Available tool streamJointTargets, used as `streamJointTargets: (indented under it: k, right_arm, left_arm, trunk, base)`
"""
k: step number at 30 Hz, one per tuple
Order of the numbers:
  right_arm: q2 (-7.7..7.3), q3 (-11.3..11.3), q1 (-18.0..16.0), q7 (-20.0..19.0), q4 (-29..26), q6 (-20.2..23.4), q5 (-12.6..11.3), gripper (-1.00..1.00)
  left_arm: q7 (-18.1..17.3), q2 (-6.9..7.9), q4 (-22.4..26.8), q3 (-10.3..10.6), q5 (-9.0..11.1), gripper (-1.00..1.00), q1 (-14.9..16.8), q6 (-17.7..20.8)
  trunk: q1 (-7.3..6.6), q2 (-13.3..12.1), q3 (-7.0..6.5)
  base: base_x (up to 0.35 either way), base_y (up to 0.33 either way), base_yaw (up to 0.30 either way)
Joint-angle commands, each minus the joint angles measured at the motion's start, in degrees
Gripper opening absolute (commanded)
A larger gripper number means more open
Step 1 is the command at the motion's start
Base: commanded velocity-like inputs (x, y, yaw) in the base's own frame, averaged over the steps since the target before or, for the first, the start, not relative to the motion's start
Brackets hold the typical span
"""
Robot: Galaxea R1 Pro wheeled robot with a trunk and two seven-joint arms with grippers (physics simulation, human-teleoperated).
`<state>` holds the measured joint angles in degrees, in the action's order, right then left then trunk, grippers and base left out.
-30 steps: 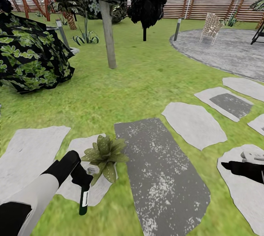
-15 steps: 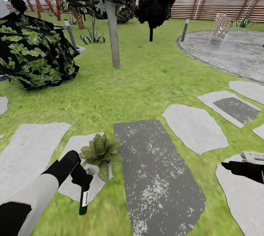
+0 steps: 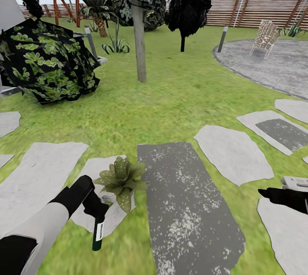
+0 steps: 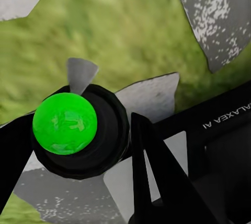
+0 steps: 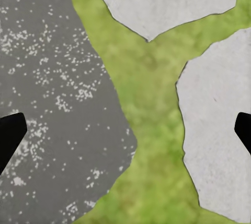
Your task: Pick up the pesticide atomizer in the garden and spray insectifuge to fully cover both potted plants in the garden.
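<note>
While the left gripper (image 3: 96, 211) clamps the pesticide atomizer (image 3: 98, 234), the right gripper (image 5: 125, 130) gapes.

White lettering "GALAXEA AI", partly cut off, stands on the left gripper's black body (image 4: 219, 130).

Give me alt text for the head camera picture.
The left end effector holds the pesticide atomizer pointing down beside a small potted plant on a pale stepping stone. Lawn, trees and a wooden fence lie beyond.
</note>
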<state>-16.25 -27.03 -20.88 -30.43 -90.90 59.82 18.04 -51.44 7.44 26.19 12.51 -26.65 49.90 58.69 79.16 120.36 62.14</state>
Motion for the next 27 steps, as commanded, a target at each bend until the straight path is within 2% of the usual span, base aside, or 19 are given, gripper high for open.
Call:
streamJointTargets:
  k: [1, 3, 14, 20, 27]
  right_arm:
    - [-0.01, 0.0, 0.0, -0.6, -0.1, 0.2, 0.6, 1.00]
    - [-0.01, 0.0, 0.0, -0.6, -0.1, 0.2, 0.6, 1.00]
    - [-0.01, -0.1, 0.0, -0.7, 0.0, 0.2, 0.6, 1.00]
    - [-0.10, -0.1, 0.0, -0.5, 0.1, 0.2, 0.6, 1.00]
    - [-0.87, -0.1, 0.0, -0.3, 0.1, 0.2, 0.6, 1.00]
  left_arm:
    - [-0.6, 0.03, 0.1, 0.2, -0.6, -1.00, 0.0, 0.1]
    - [-0.6, 0.03, 0.1, 0.1, -0.6, -1.00, 0.0, 0.1]
    - [-0.6, 0.03, 0.1, 0.3, -0.5, -1.00, -0.1, 0.1]
    - [-0.2, 0.09, 0.1, 0.0, -0.5, -1.00, -2.1, 0.0]
    - [-0.2, 0.05, 0.2, 0.1, -0.5, -1.00, -1.1, 0.0]
  trunk:
    - [-0.01, 0.0, 0.00]
    - [-0.01, 0.0, -0.06]
    - [-2.42, -4.4, -2.09]
    - [-3.74, -6.8, -3.16]
    - [-5.28, -9.6, -4.42]
  base:
    - [0.000, 0.000, 0.061]
    - [0.000, 0.000, 0.044]
    - [0.000, 0.000, 0.007]
    - [0.000, 0.000, 0.000]
    - [0.000, 0.000, 0.000]
